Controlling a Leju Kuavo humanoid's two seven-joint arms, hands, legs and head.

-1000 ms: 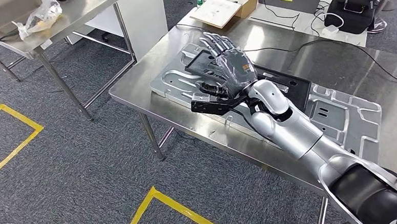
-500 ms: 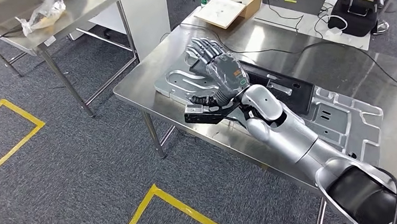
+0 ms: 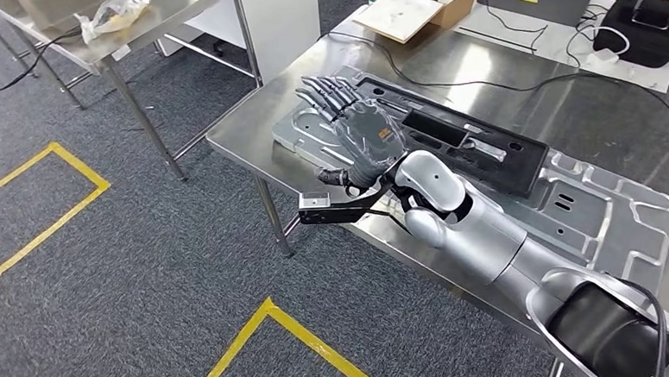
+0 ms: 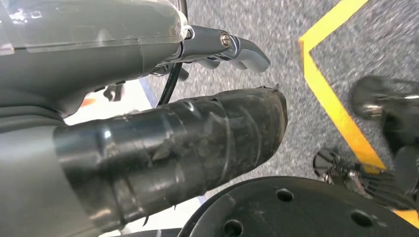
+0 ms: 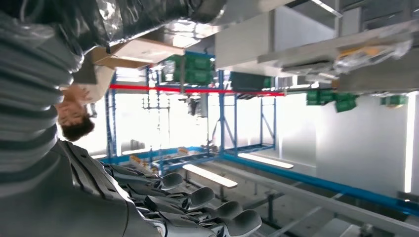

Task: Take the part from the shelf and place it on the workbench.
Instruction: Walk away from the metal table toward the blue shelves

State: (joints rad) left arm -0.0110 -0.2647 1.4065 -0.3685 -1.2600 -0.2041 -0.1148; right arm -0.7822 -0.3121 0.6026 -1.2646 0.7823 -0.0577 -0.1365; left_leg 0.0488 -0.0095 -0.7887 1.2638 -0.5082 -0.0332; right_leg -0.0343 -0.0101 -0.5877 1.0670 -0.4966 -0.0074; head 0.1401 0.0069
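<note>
Part laid on bench, right robot hand [image 3: 358, 135] released above it.

Nearest, yellow floor tape [image 3: 273, 317] is seen on grey carpet. At the bench [image 3: 242, 141] front edge, the right arm is reached across, its robot hand held flat with fingers spread and nothing grasped, just above the far left end of the black part [image 3: 476, 146]; likely a let-go pose. The part is laid lengthwise on a silver metal plate [image 3: 591, 210], probably as its seat, so placement is judged done. Farther back, cables [image 3: 481, 81], an open cardboard box [image 3: 421, 2] and a black case [image 3: 651, 25] are left on the bench. The left robot hand [image 4: 148, 143] is hung over the floor; it is open and empty.
</note>
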